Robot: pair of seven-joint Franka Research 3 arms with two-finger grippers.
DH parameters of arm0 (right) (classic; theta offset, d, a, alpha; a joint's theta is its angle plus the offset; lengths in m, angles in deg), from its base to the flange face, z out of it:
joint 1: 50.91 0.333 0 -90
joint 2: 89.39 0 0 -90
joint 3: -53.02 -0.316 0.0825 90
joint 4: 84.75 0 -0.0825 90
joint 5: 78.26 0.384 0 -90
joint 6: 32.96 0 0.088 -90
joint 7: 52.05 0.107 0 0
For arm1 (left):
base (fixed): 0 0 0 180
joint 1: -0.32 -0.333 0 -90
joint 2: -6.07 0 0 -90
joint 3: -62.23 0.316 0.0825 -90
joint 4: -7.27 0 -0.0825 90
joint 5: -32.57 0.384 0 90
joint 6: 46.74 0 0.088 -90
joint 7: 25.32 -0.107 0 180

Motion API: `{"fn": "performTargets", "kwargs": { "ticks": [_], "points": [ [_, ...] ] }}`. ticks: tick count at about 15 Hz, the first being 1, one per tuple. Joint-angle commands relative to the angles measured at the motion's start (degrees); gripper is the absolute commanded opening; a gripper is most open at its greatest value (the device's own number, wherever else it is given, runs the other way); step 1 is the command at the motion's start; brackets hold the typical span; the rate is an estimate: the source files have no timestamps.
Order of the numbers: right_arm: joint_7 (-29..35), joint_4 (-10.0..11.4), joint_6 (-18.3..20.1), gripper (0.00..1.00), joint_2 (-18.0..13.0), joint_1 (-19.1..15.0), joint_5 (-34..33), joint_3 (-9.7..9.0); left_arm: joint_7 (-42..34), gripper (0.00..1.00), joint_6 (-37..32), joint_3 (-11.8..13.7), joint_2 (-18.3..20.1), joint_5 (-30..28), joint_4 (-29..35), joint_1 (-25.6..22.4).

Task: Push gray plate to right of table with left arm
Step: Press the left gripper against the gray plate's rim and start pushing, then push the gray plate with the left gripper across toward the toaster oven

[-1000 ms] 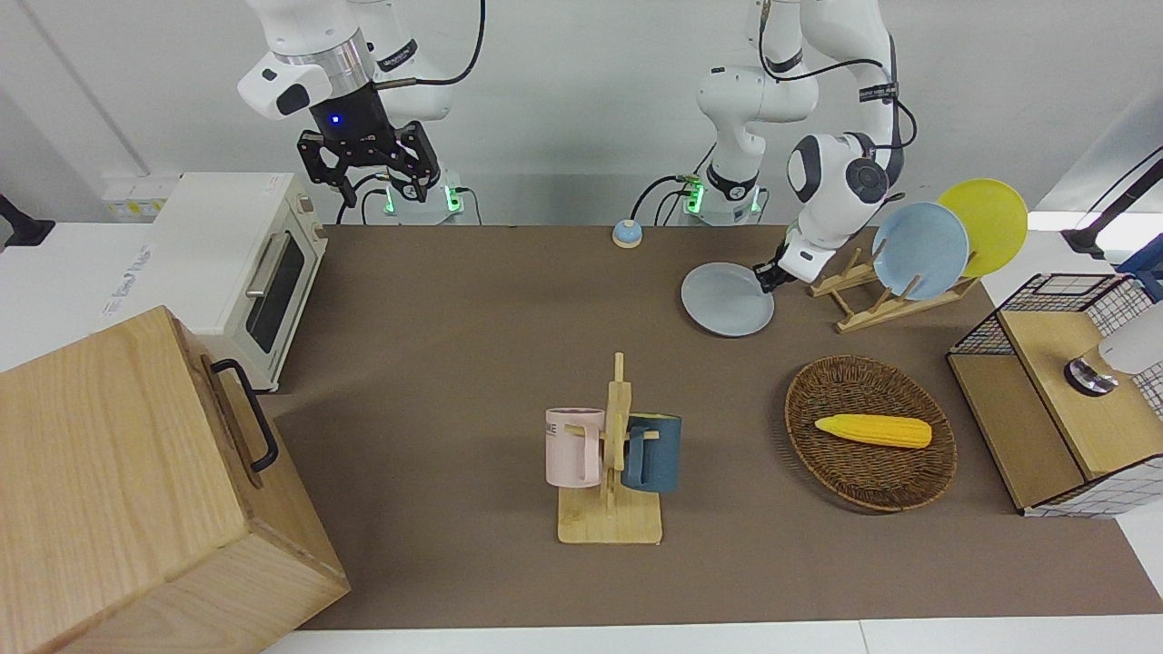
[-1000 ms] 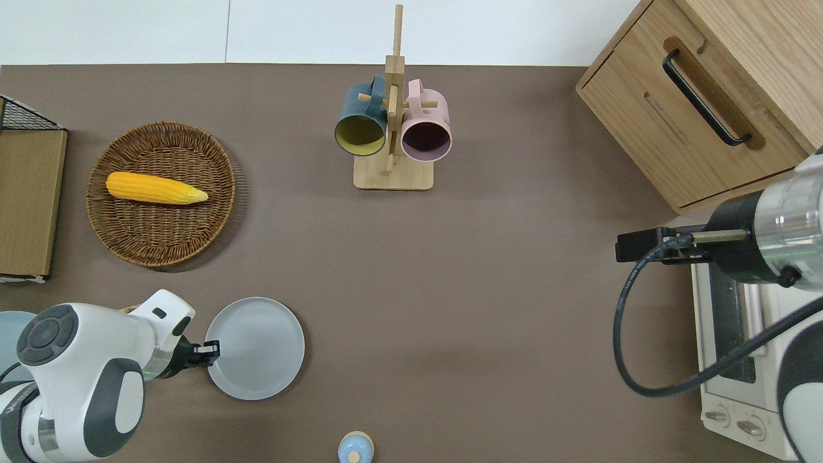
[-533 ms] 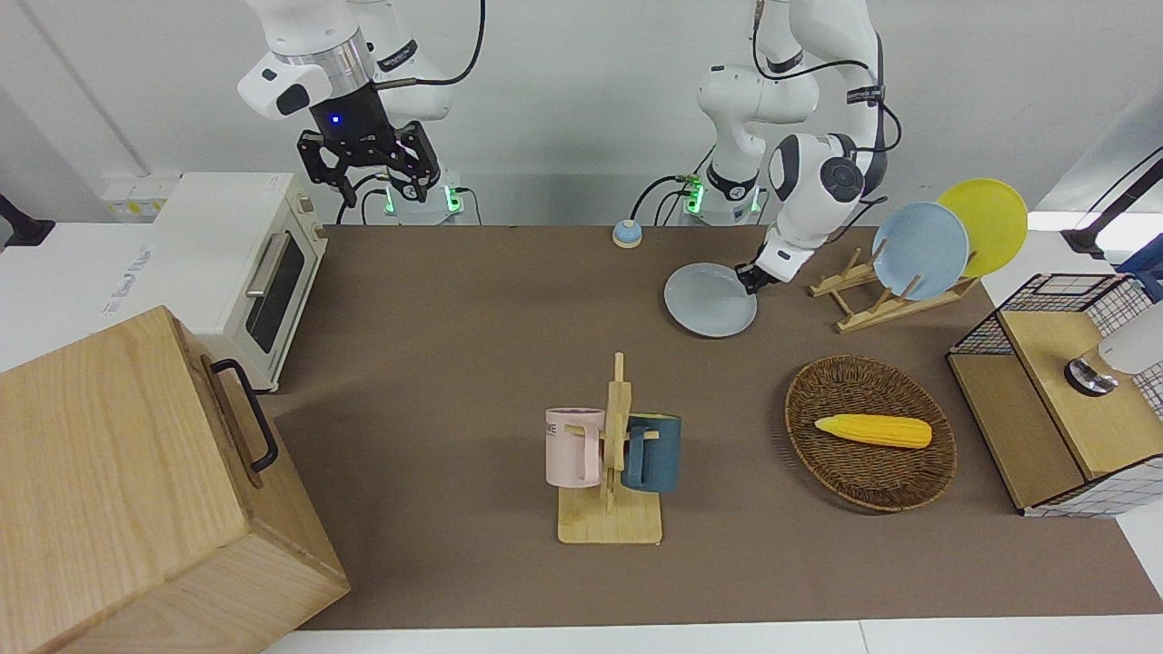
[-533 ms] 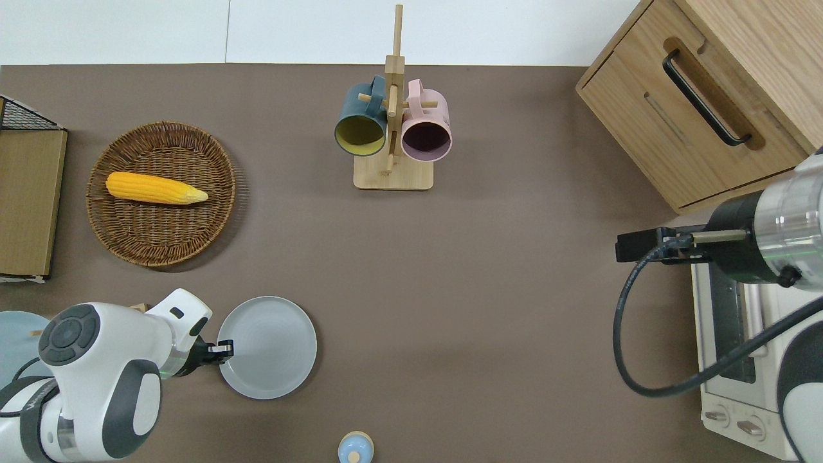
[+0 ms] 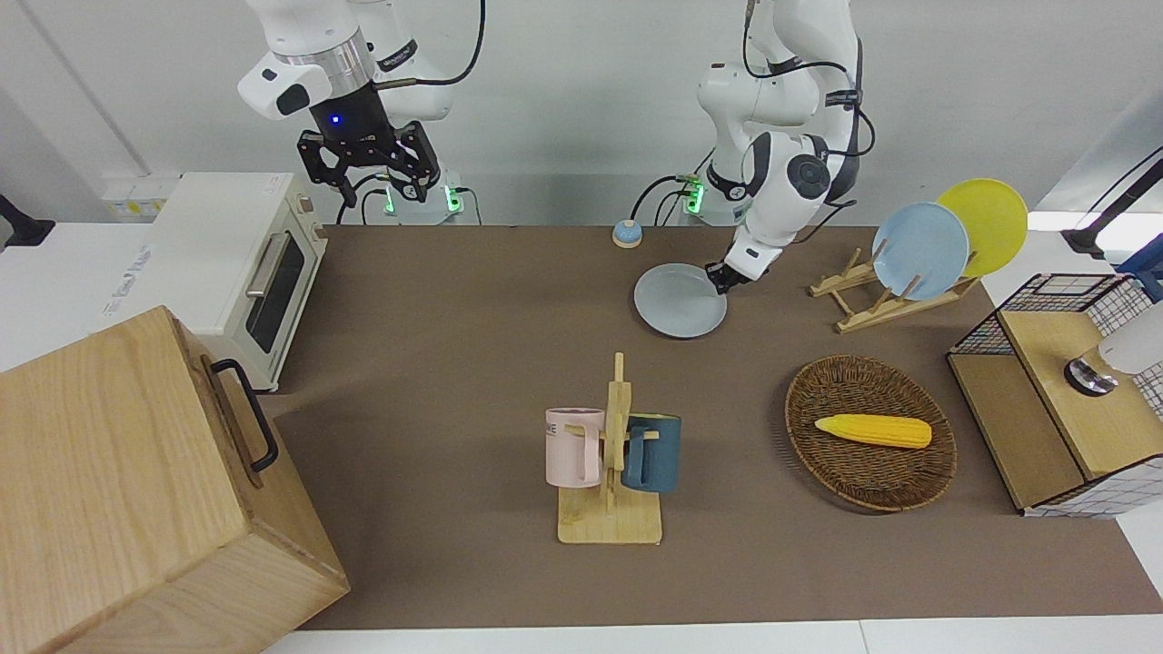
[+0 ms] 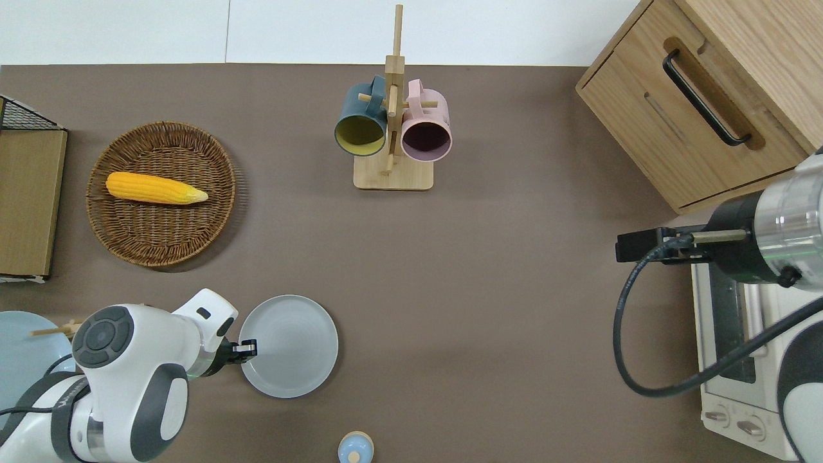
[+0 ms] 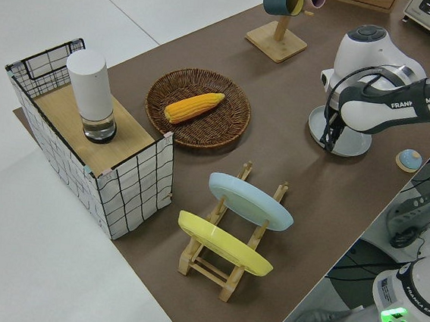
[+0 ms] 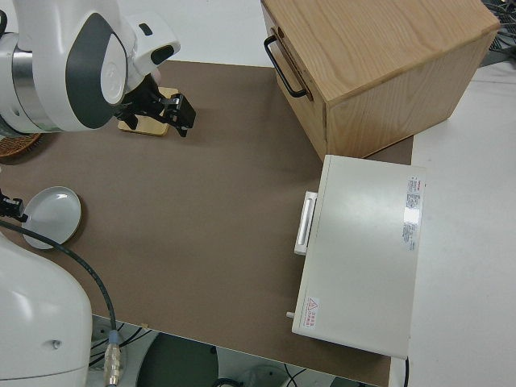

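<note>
The gray plate lies flat on the brown table, close to the robots and a little toward the left arm's end; it also shows in the overhead view, the left side view and the right side view. My left gripper is low at the table, its narrow black tip shut and pressed against the plate's rim on the side toward the left arm's end. My right gripper is parked, open and empty.
A wooden rack holds a sky-blue plate and a yellow plate. A wicker basket holds a corn cob. A mug stand, a small bell, a toaster oven and a wooden cabinet also stand here.
My left gripper has slid along the table toward the right arm's end, pushing the gray plate the same way, away from the plate rack. The right arm has not moved.
</note>
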Motion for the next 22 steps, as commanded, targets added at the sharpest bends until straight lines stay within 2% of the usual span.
{"fn": "performTargets", "kwargs": {
  "ticks": [1, 3, 5, 11, 18, 22],
  "points": [
    [0.1, -0.8, 0.3, 0.996, 0.4, -0.4, 0.9, -0.23, 5.4, 0.00, 2.7, -2.5, -1.4, -1.0, -0.2, 2.0],
    [0.1, -0.8, 0.3, 0.996, 0.4, -0.4, 0.9, -0.23, 5.9, 0.00, 3.0, -3.9, -1.6, -2.7, -0.7, 2.1],
    [0.1, -0.8, 0.3, 0.996, 0.4, -0.4, 0.9, -0.23, 7.5, 0.00, 4.9, -6.7, -2.0, -5.1, -0.8, 2.2],
    [0.1, -0.8, 0.3, 0.996, 0.4, -0.4, 0.9, -0.14, 15.0, 0.00, 9.1, -12.6, -4.9, -5.4, -2.1, 2.2],
    [0.1, -0.8, 0.3, 0.996, 0.4, -0.4, 0.9, -0.23, 21.7, 0.00, 12.7, -18.3, -9.0, -5.5, -5.0, 2.2],
    [0.1, -0.8, 0.3, 0.996, 0.4, -0.4, 0.9, -0.23, 24.5, 0.00, 12.8, -20.6, -10.3, -5.5, -7.1, 2.2]
  ]
}}
